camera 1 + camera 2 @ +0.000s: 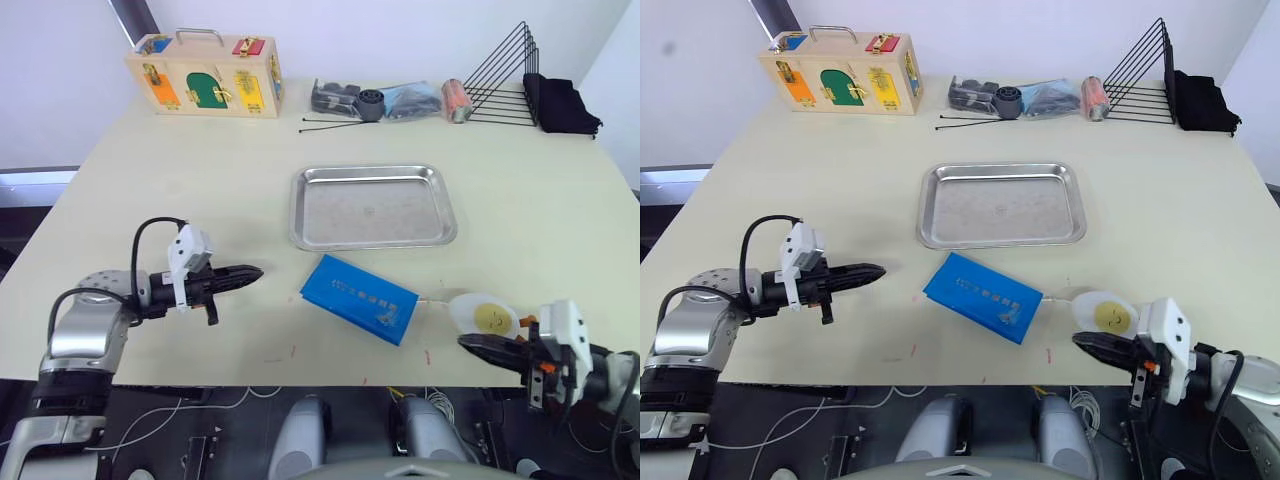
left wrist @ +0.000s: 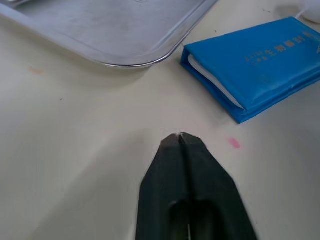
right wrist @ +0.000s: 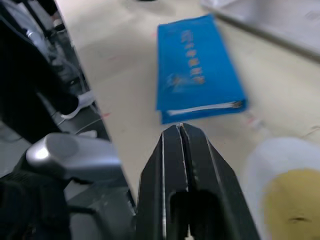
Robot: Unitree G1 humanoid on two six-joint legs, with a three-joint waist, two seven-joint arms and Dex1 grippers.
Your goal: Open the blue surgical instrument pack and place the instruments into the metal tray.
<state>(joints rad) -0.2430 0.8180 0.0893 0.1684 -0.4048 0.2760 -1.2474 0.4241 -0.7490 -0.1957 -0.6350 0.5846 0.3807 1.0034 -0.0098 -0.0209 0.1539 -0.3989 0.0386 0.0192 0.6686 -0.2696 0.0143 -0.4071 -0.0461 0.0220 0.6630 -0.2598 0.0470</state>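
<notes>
The blue surgical instrument pack [image 1: 359, 298] lies closed and flat on the table near its front edge, just in front of the metal tray [image 1: 372, 206], which holds nothing. The instruments are hidden inside the pack. My left gripper [image 1: 257, 271] hovers low to the left of the pack, shut, its tips pointing at it with a gap between. My right gripper [image 1: 463, 342] is shut at the table's front edge, to the right of the pack and beside a white egg-shaped toy [image 1: 484, 315]. The pack [image 2: 260, 64] and the tray's corner [image 2: 115, 30] show past my left fingers [image 2: 187, 170].
A wooden latch box [image 1: 206, 80] stands at the back left. Black parts, bags and long black sticks [image 1: 340, 122] lie along the back edge, with a black wire rack [image 1: 500, 80] and dark cloth [image 1: 562, 105] at the back right.
</notes>
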